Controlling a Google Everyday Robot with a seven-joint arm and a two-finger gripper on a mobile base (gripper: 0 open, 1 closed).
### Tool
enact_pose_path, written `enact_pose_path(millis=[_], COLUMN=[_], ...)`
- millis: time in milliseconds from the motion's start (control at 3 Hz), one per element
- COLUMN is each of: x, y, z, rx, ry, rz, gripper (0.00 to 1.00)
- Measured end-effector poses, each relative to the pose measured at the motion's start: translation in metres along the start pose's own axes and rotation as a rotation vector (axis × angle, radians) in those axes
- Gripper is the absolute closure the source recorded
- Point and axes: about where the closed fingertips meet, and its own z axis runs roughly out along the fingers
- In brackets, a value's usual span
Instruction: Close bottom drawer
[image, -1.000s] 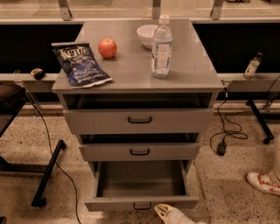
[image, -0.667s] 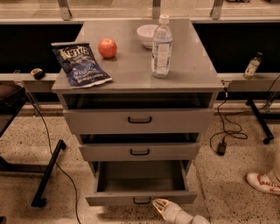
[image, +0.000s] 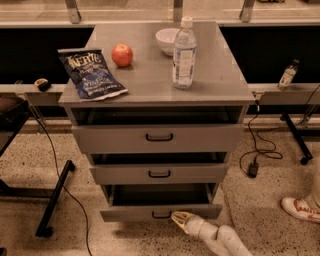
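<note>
The bottom drawer (image: 130, 214) stands partly pulled out at the foot of the table (image: 150, 80), its front panel projecting forward of the two drawer fronts above it. The gripper (image: 177, 216) sits low at the table's front, against that panel and just right of its small black handle (image: 161, 215). Its fingers (image: 182, 219) appear drawn together, gripping nothing.

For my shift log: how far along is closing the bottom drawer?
Done: the pincer sits at the front of the bottom drawer, right of its handle. In hand: it seems to press on that front. Left: the drawer juts out, dark interior showing, so it needs pushing fully in.
</note>
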Motion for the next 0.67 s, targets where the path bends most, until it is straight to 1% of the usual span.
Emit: enact_pose_path(millis=[333, 667], x=[-0.015, -0.027], y=[-0.033, -0.066], z=[0.012, 0.025], rx=[-0.051, -0.089], ry=[-0.062, -0.098], rz=[-0.022, -0.023], gripper=[1.00, 1.00])
